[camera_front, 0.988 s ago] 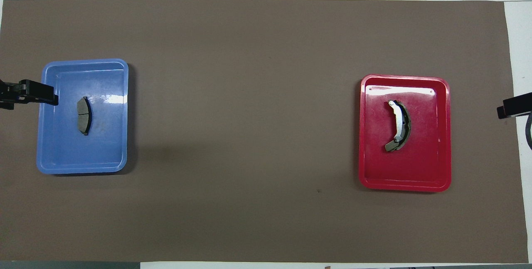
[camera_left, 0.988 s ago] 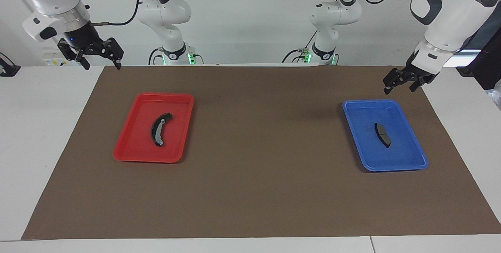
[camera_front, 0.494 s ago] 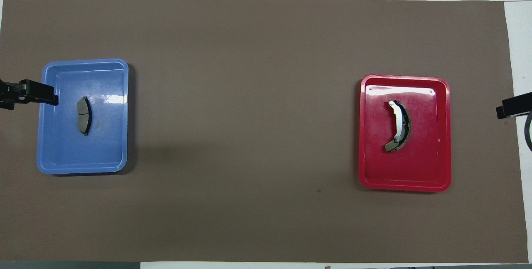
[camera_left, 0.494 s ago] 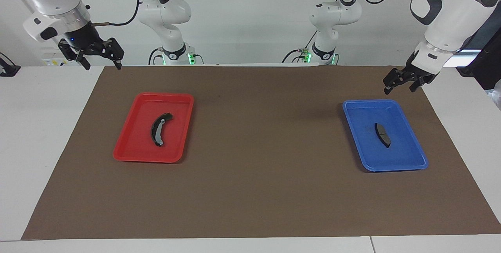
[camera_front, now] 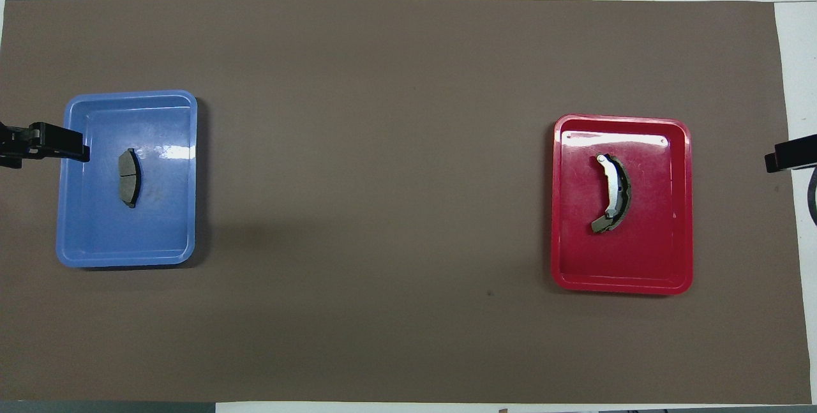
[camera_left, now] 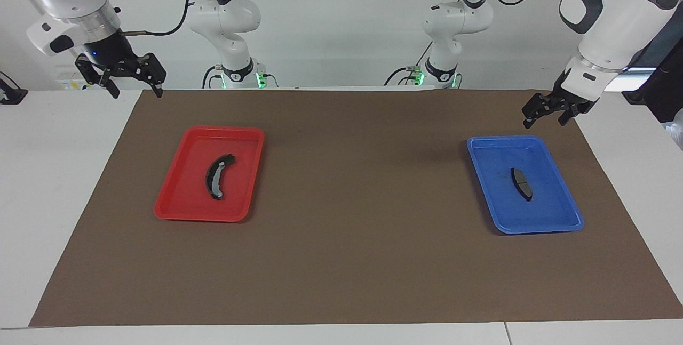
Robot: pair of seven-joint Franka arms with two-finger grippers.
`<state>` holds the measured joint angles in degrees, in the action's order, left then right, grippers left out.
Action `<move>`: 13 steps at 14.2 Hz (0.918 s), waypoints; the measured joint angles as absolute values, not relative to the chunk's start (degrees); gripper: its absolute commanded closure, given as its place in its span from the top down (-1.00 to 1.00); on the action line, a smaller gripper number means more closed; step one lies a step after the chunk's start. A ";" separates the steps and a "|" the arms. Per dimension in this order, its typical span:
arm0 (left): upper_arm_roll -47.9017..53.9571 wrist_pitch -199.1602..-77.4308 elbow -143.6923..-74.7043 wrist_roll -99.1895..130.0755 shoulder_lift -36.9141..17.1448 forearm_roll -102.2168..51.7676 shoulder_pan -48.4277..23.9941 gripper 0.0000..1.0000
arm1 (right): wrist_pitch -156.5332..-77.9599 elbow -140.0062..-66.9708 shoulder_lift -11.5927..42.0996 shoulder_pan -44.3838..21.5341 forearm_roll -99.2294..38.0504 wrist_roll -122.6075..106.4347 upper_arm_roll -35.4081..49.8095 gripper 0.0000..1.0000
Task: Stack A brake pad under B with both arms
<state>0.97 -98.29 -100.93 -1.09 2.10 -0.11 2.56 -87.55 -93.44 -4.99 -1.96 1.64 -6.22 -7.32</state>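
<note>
Facing the robots shows both raised tools whole, left tool and right tool.

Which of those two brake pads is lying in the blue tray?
The short dark grey pad lies in the blue tray. The longer black crescent pad, with its grey strip, lies in the red tray.

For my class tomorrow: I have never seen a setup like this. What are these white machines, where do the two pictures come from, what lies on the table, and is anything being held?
They are two jointed robot arms. One picture faces them across the table; the other looks down from above their end. On a brown mat lie a red tray with the long crescent brake pad and a blue tray with the short grey brake pad. The left gripper hangs open above the blue tray's edge; the right gripper hangs open above the mat's side edge. Nothing is held.
</note>
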 measured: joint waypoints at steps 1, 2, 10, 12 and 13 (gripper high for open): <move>0.97 -98.29 -100.93 -1.09 2.10 -0.11 2.56 0.99 | -87.74 -93.47 -4.99 -2.02 1.62 -6.23 -7.28 0.98; 0.97 -98.29 -100.93 -1.09 2.10 -0.11 2.56 0.99 | -88.24 -93.55 -4.99 -2.10 1.46 -6.23 -7.25 0.98; 1.03 -100.65 -102.60 -2.29 2.23 -0.11 2.52 0.98 | -104.31 -105.15 -2.78 -5.69 1.08 -6.23 -6.84 0.98; 0.93 -106.67 -106.20 -4.23 2.20 -0.09 2.79 0.98 | -108.43 -108.56 -1.07 -6.73 1.08 -6.23 -6.78 0.98; 0.89 -110.27 -108.51 -5.50 2.07 -0.09 3.36 0.98 | -110.22 -109.78 -0.13 -7.12 1.08 -6.23 -6.77 0.98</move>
<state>0.89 -110.27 -108.51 -5.50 2.07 -0.09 3.36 -110.22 -109.78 -0.13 -7.12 1.08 -6.23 -6.77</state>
